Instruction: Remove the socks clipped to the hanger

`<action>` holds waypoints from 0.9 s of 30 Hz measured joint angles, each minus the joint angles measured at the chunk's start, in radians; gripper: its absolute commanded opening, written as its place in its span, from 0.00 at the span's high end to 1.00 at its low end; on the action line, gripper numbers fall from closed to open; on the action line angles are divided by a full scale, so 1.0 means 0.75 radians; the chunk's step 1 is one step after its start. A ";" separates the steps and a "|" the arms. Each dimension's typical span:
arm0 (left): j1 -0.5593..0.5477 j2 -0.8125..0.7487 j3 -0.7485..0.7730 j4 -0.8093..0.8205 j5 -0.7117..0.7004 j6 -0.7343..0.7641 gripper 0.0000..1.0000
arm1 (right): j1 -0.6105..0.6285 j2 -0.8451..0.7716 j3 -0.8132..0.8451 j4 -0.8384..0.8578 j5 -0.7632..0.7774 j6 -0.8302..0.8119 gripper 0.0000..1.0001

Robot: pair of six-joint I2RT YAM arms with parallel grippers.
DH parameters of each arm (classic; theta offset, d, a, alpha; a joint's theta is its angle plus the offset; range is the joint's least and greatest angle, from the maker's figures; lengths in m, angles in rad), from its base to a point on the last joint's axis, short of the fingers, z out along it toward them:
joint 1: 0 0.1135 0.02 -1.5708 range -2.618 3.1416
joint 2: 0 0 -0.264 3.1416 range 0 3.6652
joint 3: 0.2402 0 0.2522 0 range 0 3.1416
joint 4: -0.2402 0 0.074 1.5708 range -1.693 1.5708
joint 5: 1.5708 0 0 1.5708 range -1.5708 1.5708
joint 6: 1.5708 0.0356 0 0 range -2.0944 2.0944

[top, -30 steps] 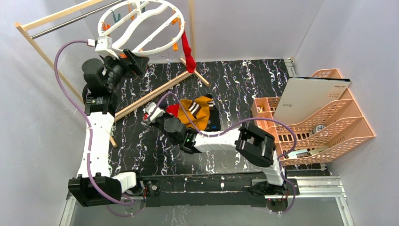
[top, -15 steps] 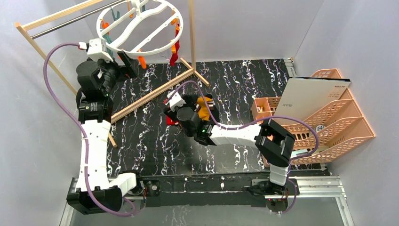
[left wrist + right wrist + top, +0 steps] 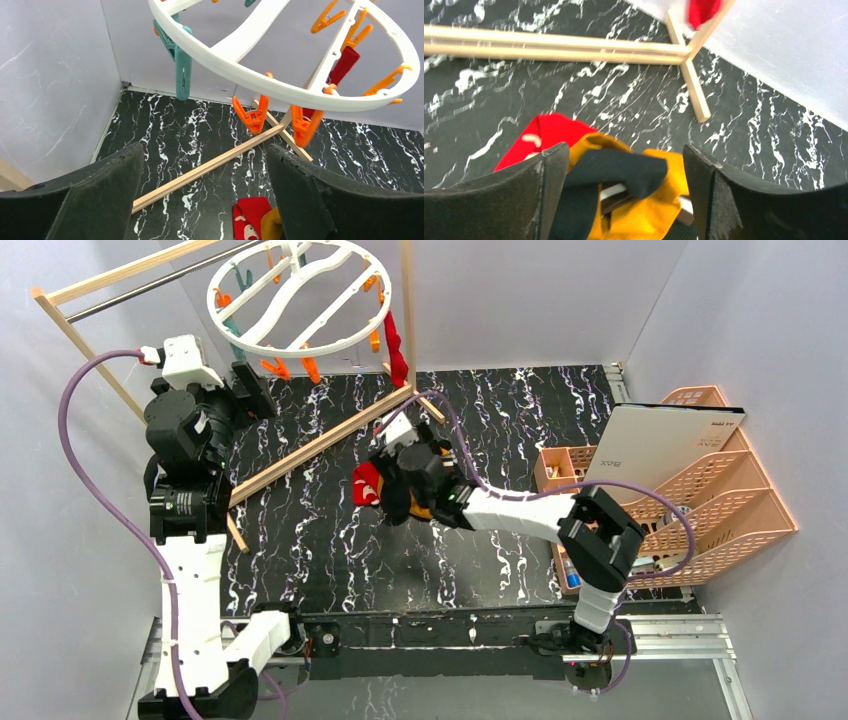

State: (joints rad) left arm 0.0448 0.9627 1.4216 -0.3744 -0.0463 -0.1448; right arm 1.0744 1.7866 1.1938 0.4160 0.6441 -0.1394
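The white ring hanger (image 3: 290, 295) hangs at the back left, fringed with orange and teal clips. One red sock (image 3: 397, 340) is still clipped to its right side and also shows in the left wrist view (image 3: 342, 65). My left gripper (image 3: 248, 390) is open and empty, left of and below the hanger (image 3: 250, 75). My right gripper (image 3: 400, 445) is open, low over a pile of socks on the table. In the right wrist view a black sock (image 3: 619, 175), a mustard sock (image 3: 649, 212) and a red sock (image 3: 544, 135) lie between the fingers, none of them gripped.
A wooden-framed rack with a metal rod (image 3: 130, 290) carries the hanger; its base bar (image 3: 320, 445) crosses the table diagonally. Peach plastic baskets (image 3: 700, 505) with a white board (image 3: 660, 445) stand at the right. Grey walls close in the left, back and right.
My right gripper has opened and shifted right, towards the back, over the sock pile. My left arm has drawn back to the left, away from the ring, and the hanger has swung.
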 measured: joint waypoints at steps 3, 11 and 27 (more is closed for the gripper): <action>-0.031 -0.020 0.006 -0.009 -0.043 0.030 0.10 | -0.110 -0.058 -0.002 0.025 -0.093 0.031 0.24; -0.120 -0.040 0.011 -0.043 -0.117 0.079 0.09 | -0.429 0.011 0.190 0.106 -0.478 0.125 0.28; -0.165 -0.055 0.011 -0.064 -0.147 0.099 0.09 | -0.462 0.556 0.840 -0.022 -0.719 0.095 0.31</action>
State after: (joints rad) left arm -0.0792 0.9211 1.4296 -0.4221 -0.1566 -0.0704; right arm 0.7277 2.2036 1.8236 0.3992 0.1047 -0.0681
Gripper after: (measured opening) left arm 0.909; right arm 0.710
